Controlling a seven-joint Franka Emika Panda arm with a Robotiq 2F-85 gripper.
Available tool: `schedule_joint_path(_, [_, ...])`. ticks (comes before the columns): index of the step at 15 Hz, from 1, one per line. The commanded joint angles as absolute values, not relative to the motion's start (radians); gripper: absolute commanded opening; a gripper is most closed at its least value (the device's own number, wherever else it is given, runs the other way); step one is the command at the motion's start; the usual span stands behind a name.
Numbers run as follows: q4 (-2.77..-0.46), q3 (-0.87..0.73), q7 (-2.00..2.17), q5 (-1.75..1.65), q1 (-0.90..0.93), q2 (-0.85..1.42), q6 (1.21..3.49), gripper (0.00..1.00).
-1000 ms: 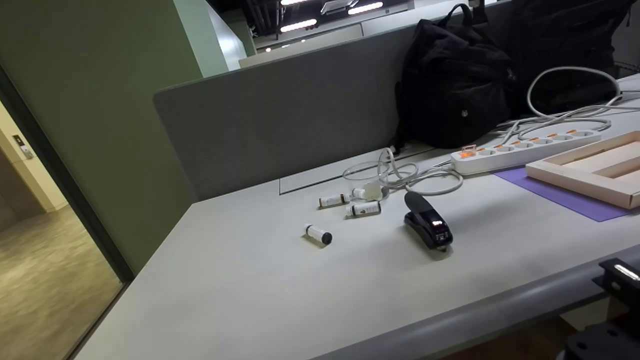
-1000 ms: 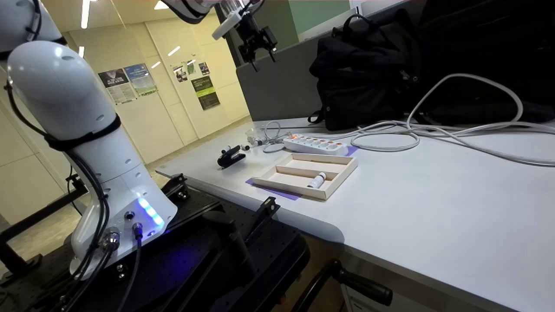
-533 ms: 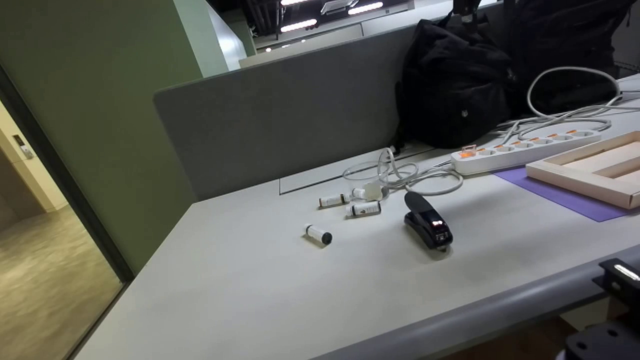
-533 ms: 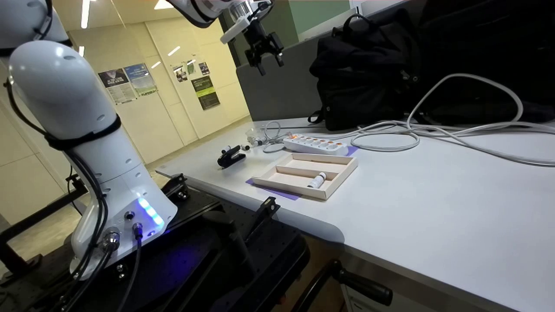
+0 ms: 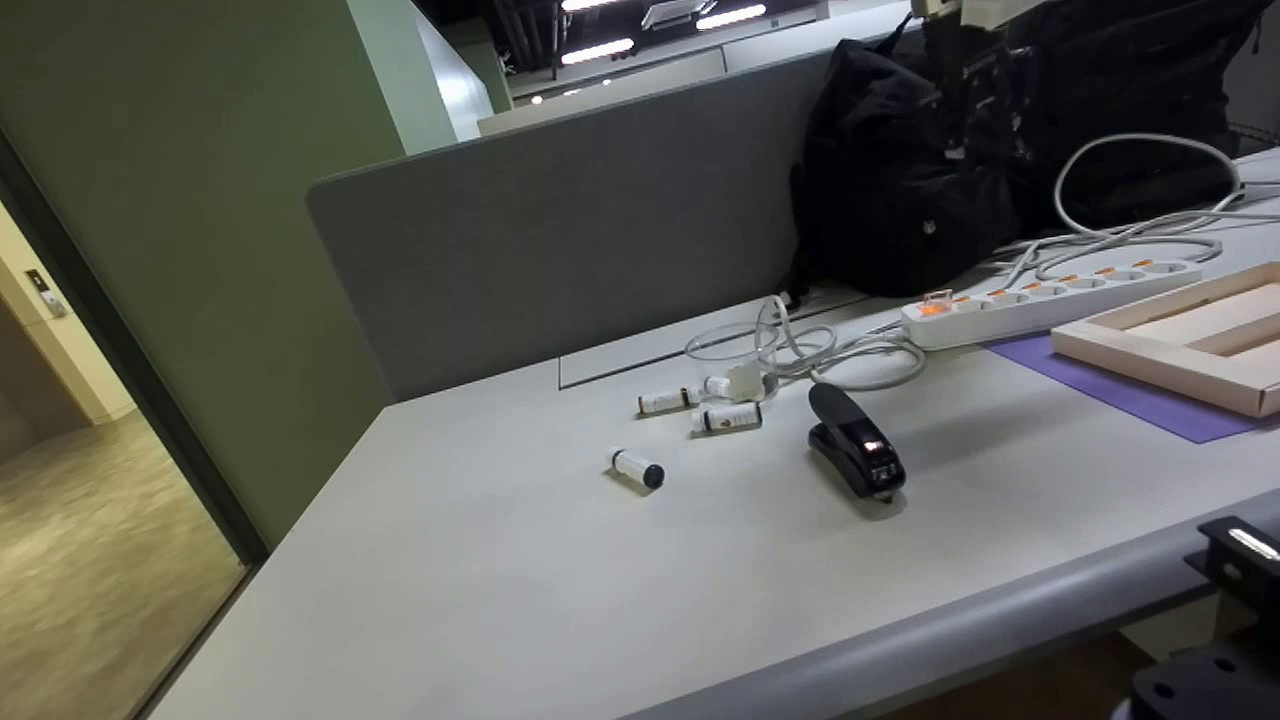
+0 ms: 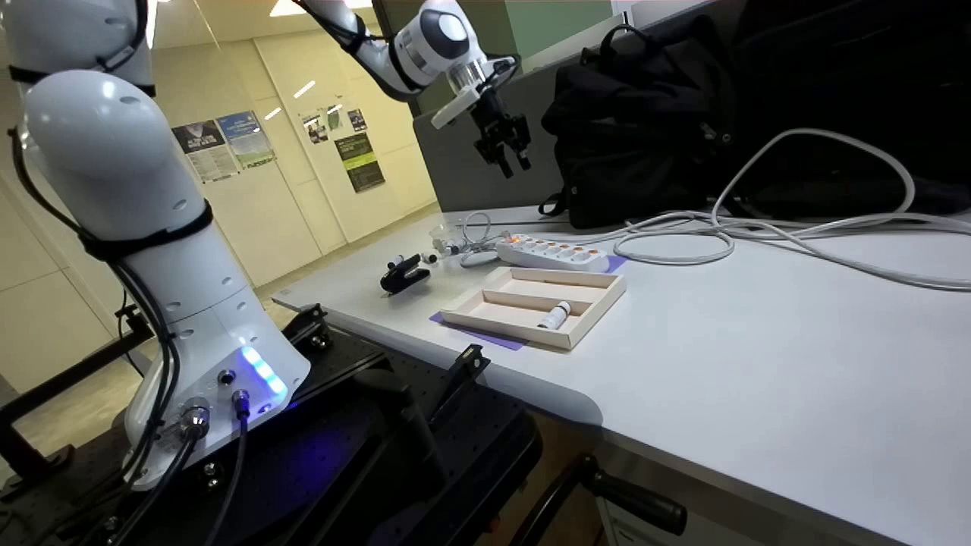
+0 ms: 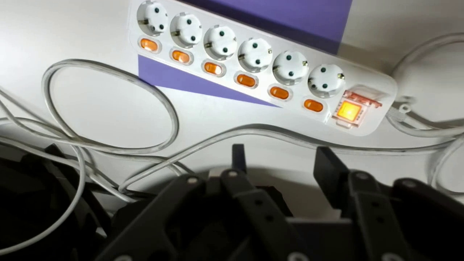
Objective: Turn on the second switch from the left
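Wrist view, power strip (image 7: 264, 78): white, slants across upper pt., partly on purple sheet (image 7: 311, 21); bigger lit switch (image 7: 349, 110) at R end.
Orange switches (image 7: 245, 80): six in row on strip; 2nd from L is among them, can't tell which, as lit end sits L in both exterior views.
Gripper (image 7: 281, 159): released, fingers parted w/ tabletop (image 7: 203, 112) showing btwn; apart from strip.
Arm (image 6: 121, 152): in an exterior view, reaches over tabletop, gripper aimed down, higher than strip.
Tray (image 6: 531, 335): same view, wood, just beside strip; white bottle (image 6: 555, 315) lies in compt. nearer front edge.
Device (image 5: 857, 445): in an exterior view, black handheld, nr white vials (image 5: 728, 417).
Backpack (image 5: 890, 190): same view, black; gripper dark agst it, hard to make out.
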State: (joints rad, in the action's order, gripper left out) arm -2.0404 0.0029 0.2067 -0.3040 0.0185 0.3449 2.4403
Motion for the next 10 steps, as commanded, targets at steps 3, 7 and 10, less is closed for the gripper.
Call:
schedule_joint_path(3, [-1.898,-0.050,0.253,-0.267,0.080,0.535,2.417,0.10])
schedule_joint_path(7, [-1.863,-0.079,0.288,-0.246,0.110,0.602,2.426,0.00])
schedule_joint_path(10, [-1.837,-0.091,0.295,-0.220,0.116,0.638,2.420,0.00])
